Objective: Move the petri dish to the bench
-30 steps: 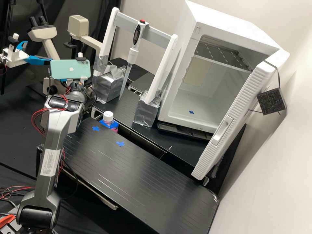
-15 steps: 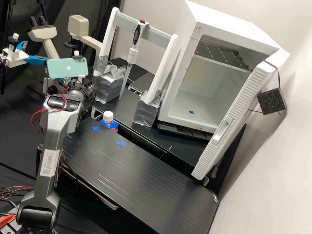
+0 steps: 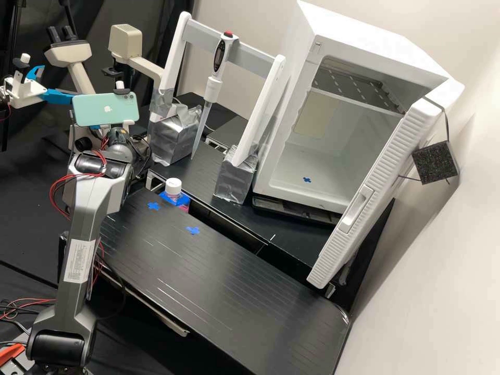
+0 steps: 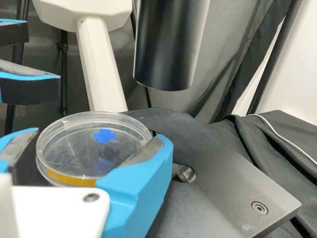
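Clear petri dish (image 4: 74, 153) up at microscope (image 3: 80, 78), near its dark flat plate (image 4: 228, 178). Gripper (image 3: 96, 127) around dish; can't tell if it grips. Fat black tube (image 4: 168, 44) hangs close, in way above. Other arm (image 3: 23, 88) near too. Black bench (image 3: 224, 281) lower down, two blue crosses on top. White-cap bottle (image 3: 173, 186) beside bench. Past it, pipette (image 3: 213, 88) on white stand (image 3: 267, 99), big white box (image 3: 364, 34) with door (image 3: 359, 208) wide open.

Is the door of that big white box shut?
No, the door stands swung open, and a shelf can be seen inside the box.
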Robot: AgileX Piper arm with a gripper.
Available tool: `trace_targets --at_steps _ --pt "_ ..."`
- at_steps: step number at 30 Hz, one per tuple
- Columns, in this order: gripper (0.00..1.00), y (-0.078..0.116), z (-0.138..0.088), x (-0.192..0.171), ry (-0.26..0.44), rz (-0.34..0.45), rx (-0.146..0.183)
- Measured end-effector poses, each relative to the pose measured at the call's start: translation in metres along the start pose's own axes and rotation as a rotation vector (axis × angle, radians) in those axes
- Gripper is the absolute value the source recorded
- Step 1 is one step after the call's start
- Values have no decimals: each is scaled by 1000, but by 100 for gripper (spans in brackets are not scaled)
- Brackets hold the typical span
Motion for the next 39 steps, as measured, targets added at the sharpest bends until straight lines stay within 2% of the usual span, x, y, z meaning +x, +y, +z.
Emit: trace_targets --at_steps 8,15,17,25,31,34,39 --pt "0 -3 1 -2 6 -4 11" --pt "0 0 -3 -18 -20 21 85" --pt "0 1 -4 -27 -30 23 90" --pt "0 7 -25 -71 -18 86 42" --pt "0 -1 -34 -122 6 139 -46" --pt "0 -5 -30 -148 -5 172 -46" --pt "0 -17 -24 -192 -17 225 -24"
